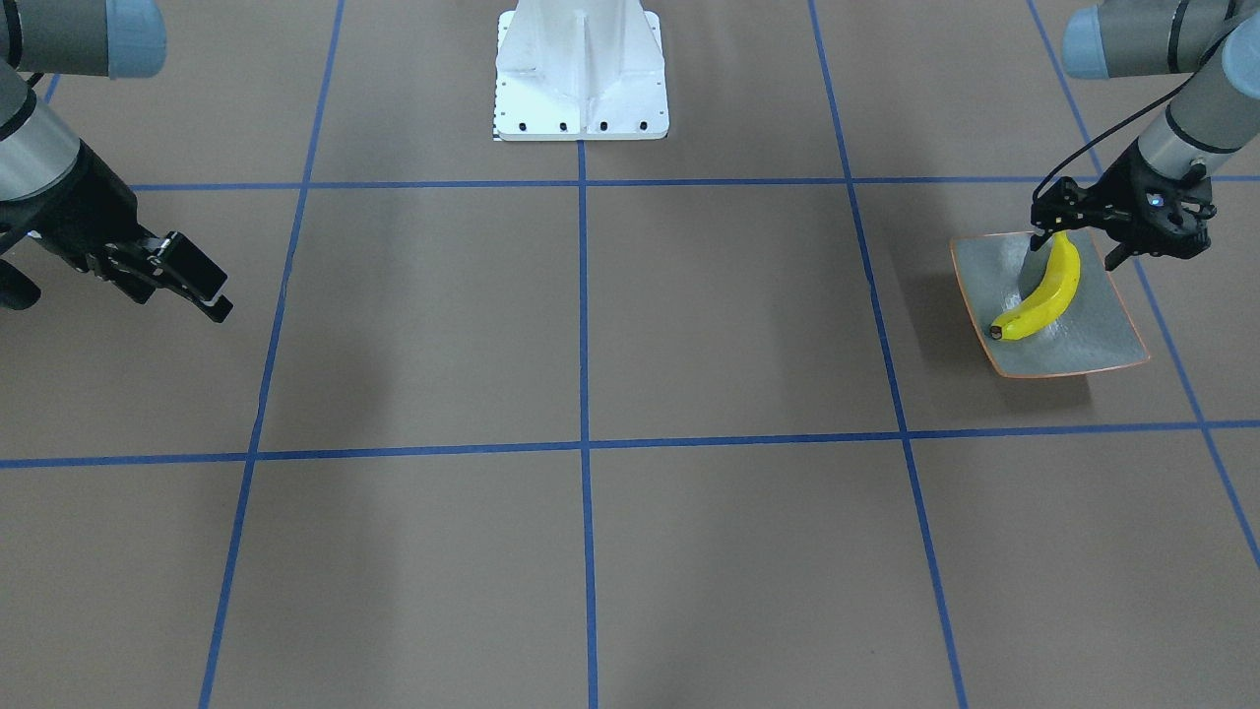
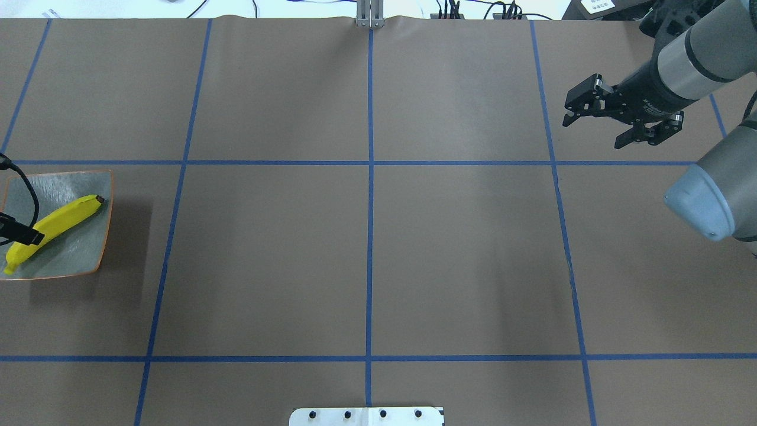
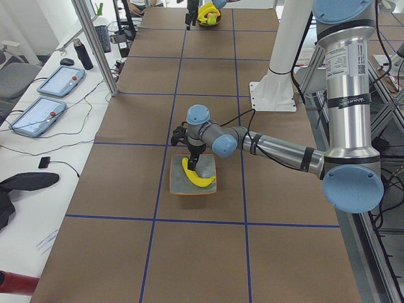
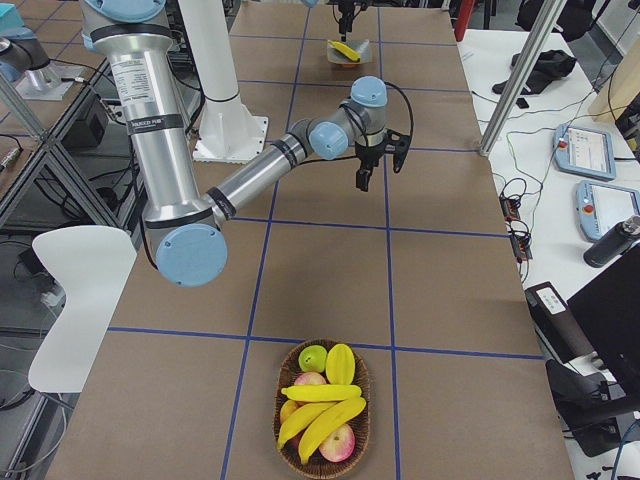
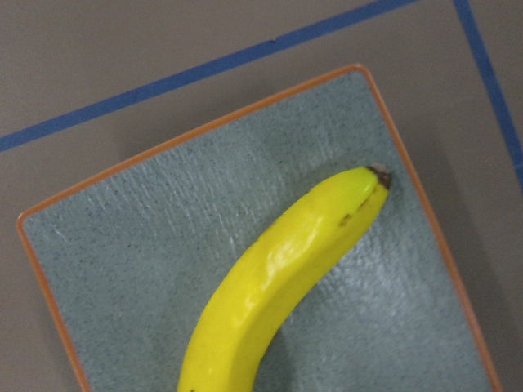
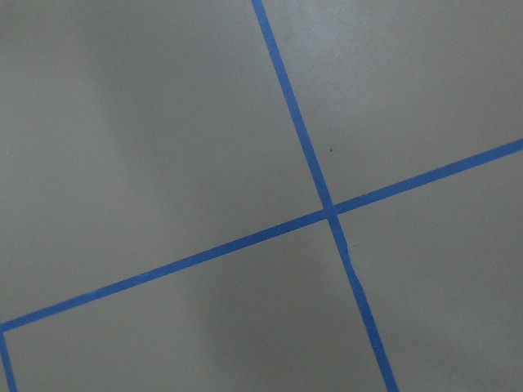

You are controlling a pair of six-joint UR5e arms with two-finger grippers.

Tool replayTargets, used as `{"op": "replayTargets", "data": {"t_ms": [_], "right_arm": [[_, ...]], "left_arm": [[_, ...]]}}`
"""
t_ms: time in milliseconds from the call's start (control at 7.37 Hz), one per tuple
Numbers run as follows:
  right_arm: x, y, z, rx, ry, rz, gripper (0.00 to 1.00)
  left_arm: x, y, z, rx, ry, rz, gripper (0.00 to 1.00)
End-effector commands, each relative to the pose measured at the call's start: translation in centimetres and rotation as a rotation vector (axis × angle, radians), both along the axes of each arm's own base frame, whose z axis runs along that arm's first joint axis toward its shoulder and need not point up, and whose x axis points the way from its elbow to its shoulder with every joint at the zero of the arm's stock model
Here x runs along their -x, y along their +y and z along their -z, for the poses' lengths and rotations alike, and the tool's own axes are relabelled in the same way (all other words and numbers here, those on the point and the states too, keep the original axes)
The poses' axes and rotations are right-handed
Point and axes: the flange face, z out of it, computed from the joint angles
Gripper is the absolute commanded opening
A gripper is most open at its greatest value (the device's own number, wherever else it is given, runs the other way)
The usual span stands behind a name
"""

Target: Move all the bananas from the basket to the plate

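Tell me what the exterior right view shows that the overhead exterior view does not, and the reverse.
Only the exterior right view shows the wicker basket, near the camera, with three bananas lying on apples. Only the overhead exterior view shows the thin orange rim of the plate and the dark tip of the banana on it; the other view has them too small to tell. Both show the plate with that one banana, the right end effector away from it, and the blue tape grid.
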Motion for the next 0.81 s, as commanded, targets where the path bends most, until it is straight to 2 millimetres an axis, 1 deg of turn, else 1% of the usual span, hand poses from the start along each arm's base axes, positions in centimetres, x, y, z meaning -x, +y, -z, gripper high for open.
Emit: {"op": "replayTargets", "data": {"t_ms": [0,136,272,407,543,679], "right_arm": [[-6.8,1.3,-6.5,-0.059,0.081,0.051,1.0],[-10.2,1.6,-9.7,-0.077,0.119,0.071,1.0],[-13.5,1.9,-13.8,-0.045,0.122,0.082,1.0],[-17.4,2.6,-18.6,-0.023,0.109,0.103,1.0],[-20.9,4.2,-23.2,-0.009,0.118,0.12,1.0],[-22.8,5.8,-27.0,-0.014,0.14,0.164,1.0]], "left_arm": [[-1.0,-1.3,3.2,0.051,0.053,0.082,1.0],[-1.0,-1.1,3.7,0.046,0.058,0.079,1.0],[-1.0,-1.2,3.6,0.047,0.058,0.079,1.0],[-1.2,-1.2,3.9,0.043,0.061,0.079,1.0],[-1.2,-1.2,4.0,0.044,0.062,0.08,1.0],[-1.2,-1.2,3.9,0.045,0.061,0.081,1.0]]}}
